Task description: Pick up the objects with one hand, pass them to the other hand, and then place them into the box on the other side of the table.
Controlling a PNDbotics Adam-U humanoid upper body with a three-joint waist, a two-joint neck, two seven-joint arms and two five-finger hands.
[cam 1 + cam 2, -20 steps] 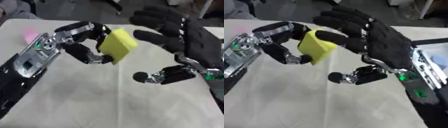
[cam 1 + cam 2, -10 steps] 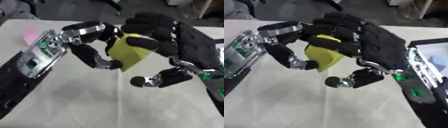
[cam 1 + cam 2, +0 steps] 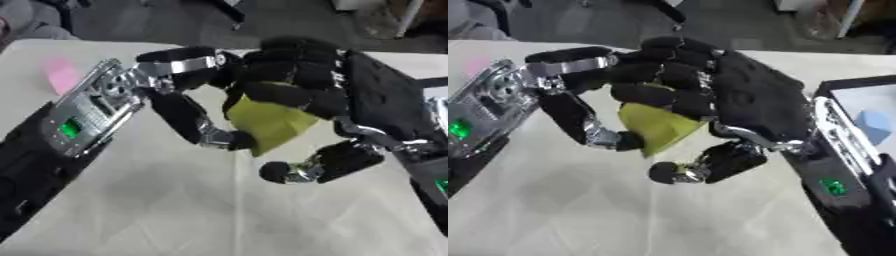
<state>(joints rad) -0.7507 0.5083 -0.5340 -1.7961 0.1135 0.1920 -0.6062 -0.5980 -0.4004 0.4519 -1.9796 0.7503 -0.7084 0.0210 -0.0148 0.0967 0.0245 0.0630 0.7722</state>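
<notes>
Blue block [image 3: 874,124] sits in box [image 3: 852,93] at 3 o'clock; yellow object [image 3: 269,122] mid-air above white worktop [image 3: 175,200], left hand [image 3: 188,100] fingers grasping it and right hand [image 3: 737,100] still open over it; pink item [image 3: 61,74] at 10 o'clock

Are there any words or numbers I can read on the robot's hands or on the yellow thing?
No words or numbers can be read anywhere.
Left hand: a green light on the forearm, no text.
Right hand: a green patch on the forearm, too blurred to read.
Yellow block, with the fingers of the left hand on it and the right hand still open over it: plain.
Pink thing on the table: plain.
</notes>
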